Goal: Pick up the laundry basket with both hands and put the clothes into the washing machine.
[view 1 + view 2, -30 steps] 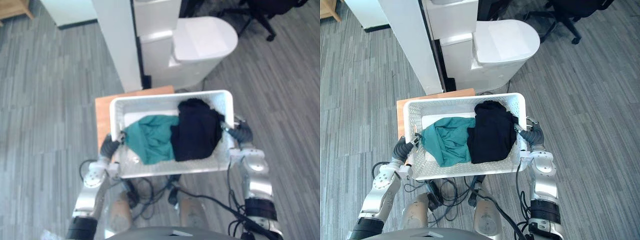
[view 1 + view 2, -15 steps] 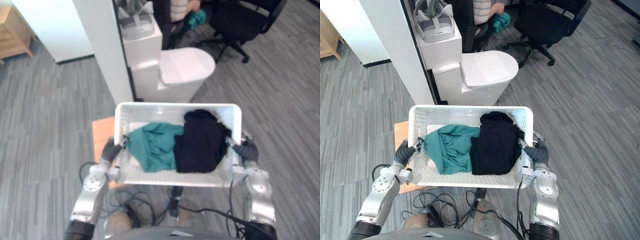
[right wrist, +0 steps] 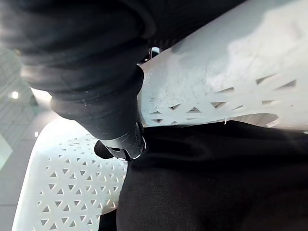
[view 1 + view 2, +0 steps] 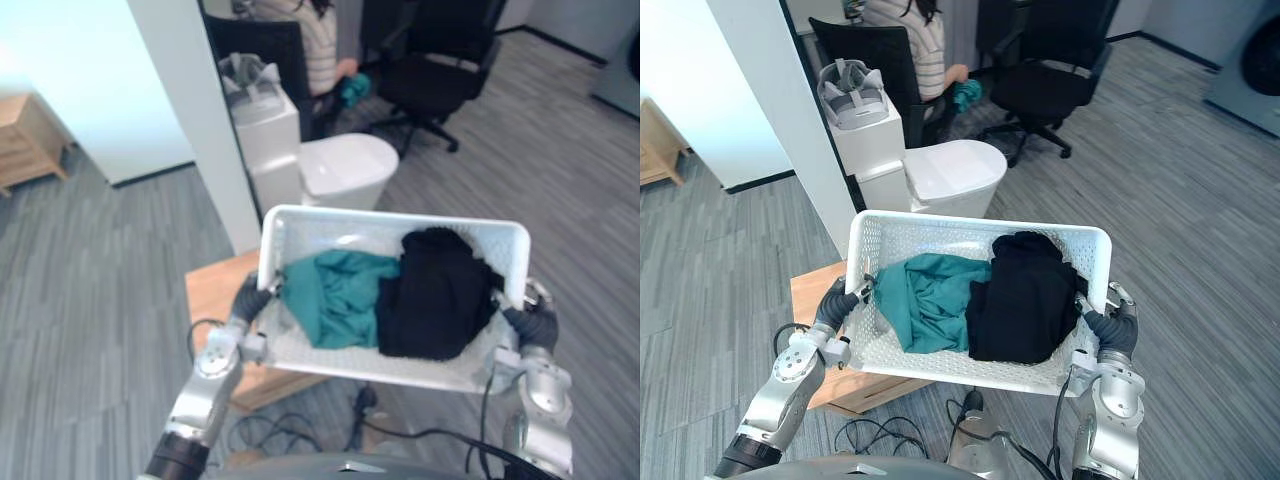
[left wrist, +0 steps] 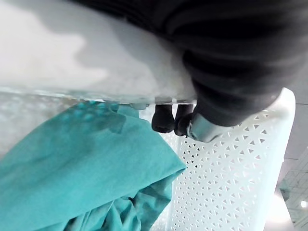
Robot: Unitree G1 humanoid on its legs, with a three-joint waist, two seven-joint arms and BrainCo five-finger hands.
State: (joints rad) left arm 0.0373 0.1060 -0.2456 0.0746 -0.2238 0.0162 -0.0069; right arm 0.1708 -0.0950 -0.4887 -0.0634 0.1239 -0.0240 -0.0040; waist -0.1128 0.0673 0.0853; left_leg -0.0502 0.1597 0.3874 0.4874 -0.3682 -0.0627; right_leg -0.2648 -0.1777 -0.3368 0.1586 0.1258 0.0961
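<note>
The laundry basket (image 4: pixel 978 223) seems stiff and light, the clothes (image 4: pixel 936 303) soft, so the left hand (image 4: pixel 839 301) and right hand (image 4: pixel 1112 326), fingers hooked over its end rims, probably hold it well.

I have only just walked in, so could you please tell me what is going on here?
The robot holds a white laundry basket by its two ends, its left hand and right hand curled over the rim, above a low wooden stand. A teal garment and a black garment lie side by side inside, not yet unloaded. A person sits farther off.
</note>
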